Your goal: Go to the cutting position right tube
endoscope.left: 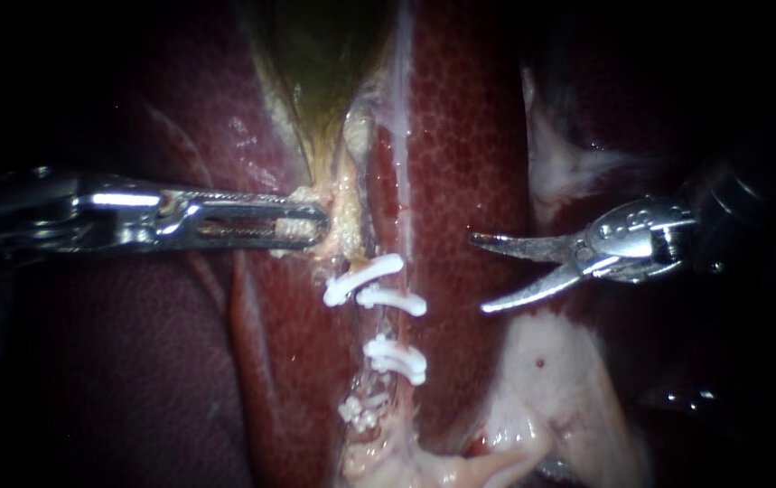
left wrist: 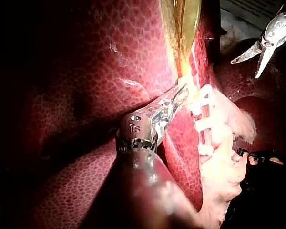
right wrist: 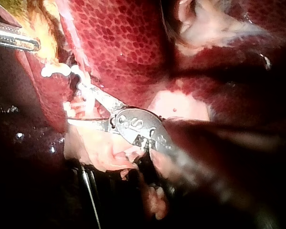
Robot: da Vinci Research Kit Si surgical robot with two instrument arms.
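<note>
Starting nearest the endoscope, pale fatty tissue (endoscope.left: 541,407) lies at the foot of the field, and a row of white clips (endoscope.left: 394,356) climbs away from it along a thin pale tube (endoscope.left: 403,244). The strands here run so close together that I cannot say which one is the right tube. Level with the uppermost clips, the right instrument (endoscope.left: 480,275) hangs over the liver (endoscope.left: 464,163), its two curved blades spread wide with nothing between them. Their tips point toward the clipped tube but stand apart from it, with bare liver in the gap. Across from it, the left instrument (endoscope.left: 302,221) reaches in flat, its long slotted jaws closed on the yellowish neck of the gallbladder (endoscope.left: 320,72) just above the top clip (the left wrist view shows the same grip on that tissue). Farthest off, the greenish gallbladder narrows down between dark red liver lobes.
</note>
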